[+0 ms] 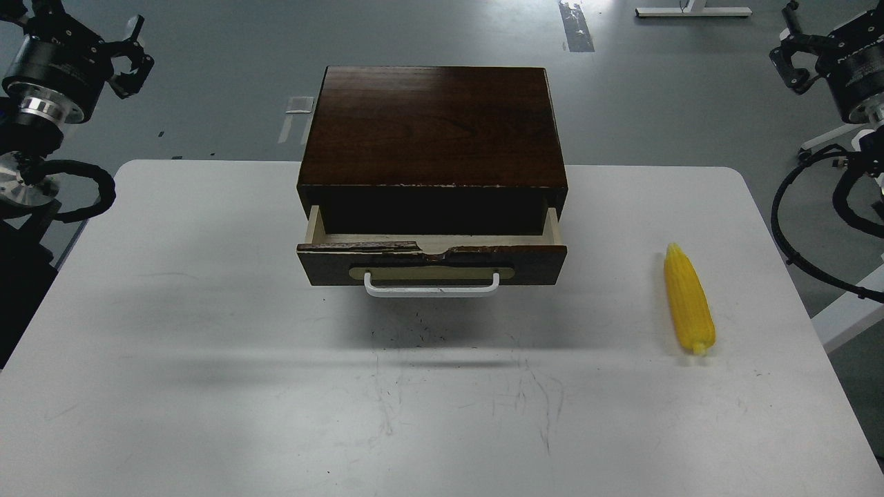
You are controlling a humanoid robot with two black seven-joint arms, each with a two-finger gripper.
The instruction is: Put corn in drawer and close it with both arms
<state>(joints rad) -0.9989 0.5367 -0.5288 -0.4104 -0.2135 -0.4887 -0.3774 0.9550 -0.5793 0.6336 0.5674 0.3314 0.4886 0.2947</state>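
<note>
The corn (688, 301), a bright yellow tapered ear, lies on the right side of the white table (207, 359), its point facing away from me. The drawer (539, 264) is pulled partly out of the dark brown cabinet (431, 124). Its chipped front carries a white bar handle (431, 289), and its inside is in shadow. My left gripper (138, 52) hangs high at the far left, off the table, with its fingers apart and nothing between them. My right gripper (787, 41) is raised at the far right, also spread and holding nothing. Both are far from the corn and the drawer.
The cabinet stands at the table's back middle. Black cable loops (794, 221) hang beside the table's right edge, and another loop (90, 193) by its left edge. Grey floor with tape marks lies beyond.
</note>
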